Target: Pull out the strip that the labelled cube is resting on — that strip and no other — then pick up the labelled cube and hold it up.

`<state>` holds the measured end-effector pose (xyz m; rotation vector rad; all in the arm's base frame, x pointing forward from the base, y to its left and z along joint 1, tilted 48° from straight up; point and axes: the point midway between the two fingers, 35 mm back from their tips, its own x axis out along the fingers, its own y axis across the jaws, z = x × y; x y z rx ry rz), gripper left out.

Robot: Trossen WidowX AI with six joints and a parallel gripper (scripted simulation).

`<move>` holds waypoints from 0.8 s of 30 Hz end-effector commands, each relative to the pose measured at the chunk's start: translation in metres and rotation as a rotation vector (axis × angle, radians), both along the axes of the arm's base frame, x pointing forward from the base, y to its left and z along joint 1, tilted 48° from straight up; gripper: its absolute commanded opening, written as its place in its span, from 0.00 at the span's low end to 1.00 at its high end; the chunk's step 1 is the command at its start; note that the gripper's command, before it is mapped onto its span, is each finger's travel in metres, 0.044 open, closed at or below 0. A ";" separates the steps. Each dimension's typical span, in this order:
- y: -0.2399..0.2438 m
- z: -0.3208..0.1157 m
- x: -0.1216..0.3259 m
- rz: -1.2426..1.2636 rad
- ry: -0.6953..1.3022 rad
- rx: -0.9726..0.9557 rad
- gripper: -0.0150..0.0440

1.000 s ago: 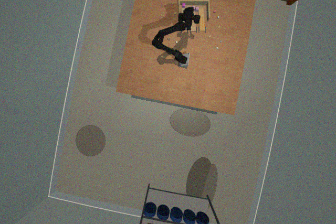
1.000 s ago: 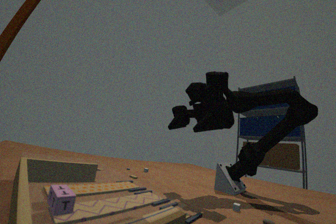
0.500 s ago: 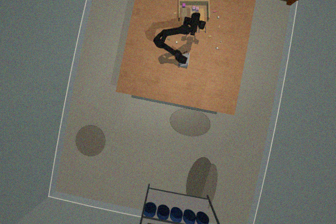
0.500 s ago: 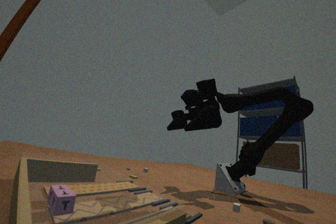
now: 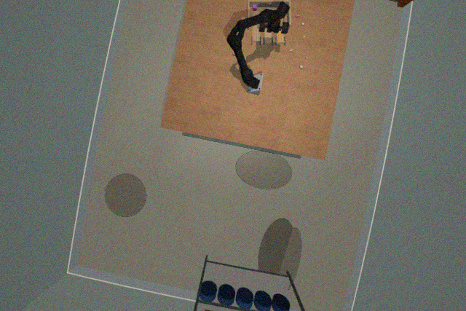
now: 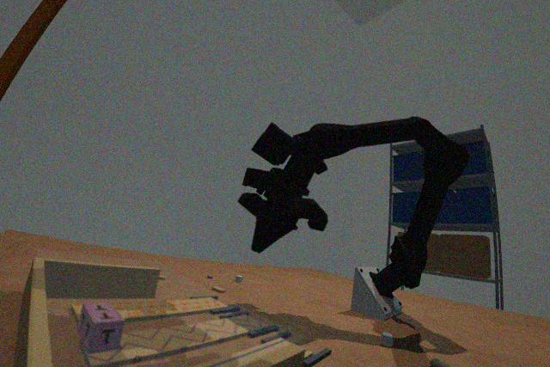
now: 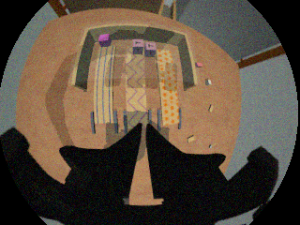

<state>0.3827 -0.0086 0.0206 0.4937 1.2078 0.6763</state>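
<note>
My gripper (image 6: 258, 247) (image 7: 143, 126) is shut and empty, in the air above the near end of the zigzag strip. Three strips lie side by side: a blue-striped strip (image 7: 104, 98) on the left in the wrist view, the zigzag strip (image 7: 136, 98) (image 6: 177, 333) in the middle, and an orange-patterned strip (image 7: 170, 105) (image 6: 177, 306) on the right. A lilac lettered cube (image 7: 138, 46) stands at the zigzag strip's far end. A second lilac lettered cube (image 7: 150, 49) is close to its right; its exact support is unclear. A magenta cube (image 7: 104, 39) (image 5: 254, 7) stands by the striped strip's far end.
A low wooden wall (image 7: 81, 66) (image 6: 101, 280) encloses the strips' far part on three sides. Short dark blue rails (image 7: 93, 123) flank the near ends. Small scattered pieces, among them a pink one (image 7: 199, 65) and a yellow one (image 7: 190, 139), lie to the right.
</note>
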 end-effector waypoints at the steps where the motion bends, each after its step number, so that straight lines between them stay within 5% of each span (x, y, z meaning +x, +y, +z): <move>1: 0.023 -0.018 0.000 0.246 0.107 -0.012 0.25; 24: 0.049 -0.039 -0.003 0.373 0.164 -0.002 0.25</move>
